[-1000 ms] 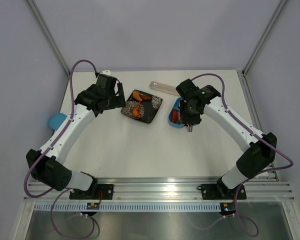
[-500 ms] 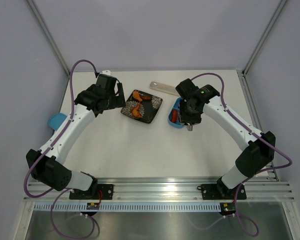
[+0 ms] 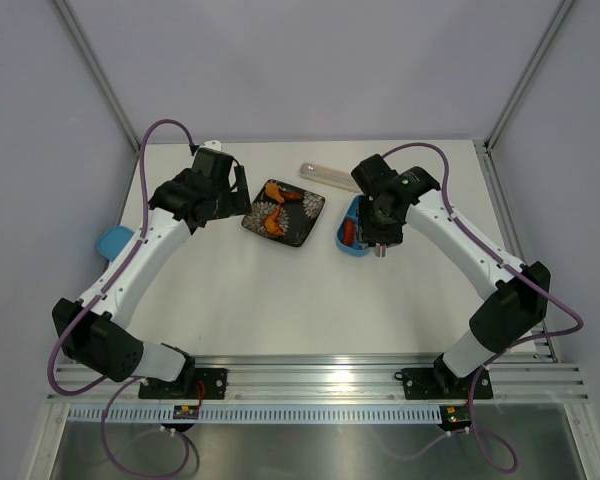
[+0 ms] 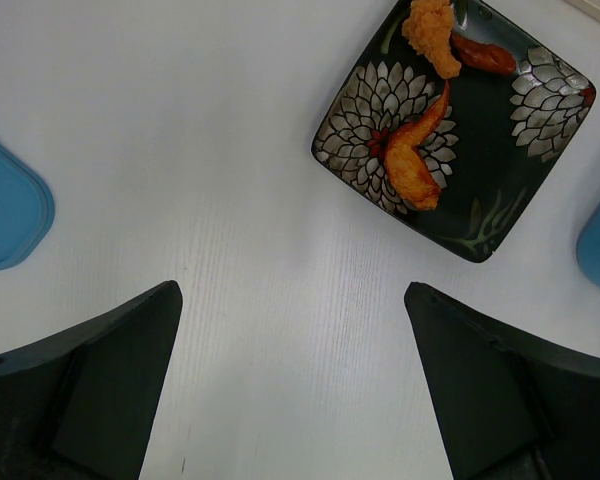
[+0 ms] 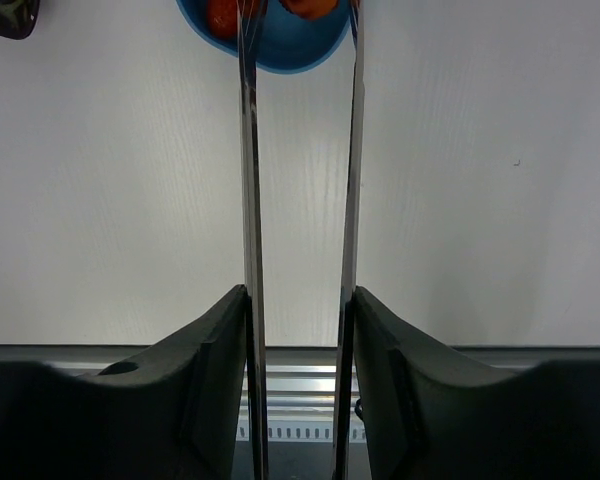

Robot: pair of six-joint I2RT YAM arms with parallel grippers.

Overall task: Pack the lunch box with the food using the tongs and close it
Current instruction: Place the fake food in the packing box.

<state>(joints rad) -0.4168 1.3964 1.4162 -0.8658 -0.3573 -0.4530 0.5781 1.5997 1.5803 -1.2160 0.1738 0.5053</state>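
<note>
The light-blue lunch box (image 3: pixel 354 243) sits right of the black plate; its rim (image 5: pixel 280 55) shows at the top of the right wrist view with red and orange food (image 5: pixel 218 15) inside. My right gripper (image 5: pixel 298 292) hangs over the box's near side, partly open around the silver tongs (image 5: pixel 248 200). Their two arms stand apart and reach into the box. More food (image 4: pixel 416 165) lies on the plate (image 4: pixel 500 190). My left gripper (image 4: pixel 291 290) is open over bare table, left of the plate. The blue lid (image 4: pixel 8 205) lies at the far left.
A long translucent case (image 3: pixel 326 174) lies behind the plate and box. The blue lid (image 3: pixel 111 241) sits at the table's left edge, under the left arm. Frame posts and walls close in the back and sides.
The tongs' arms have spread a little as my right gripper eases wider, and it has edged slightly toward the back over the box. The left arm has not moved.
</note>
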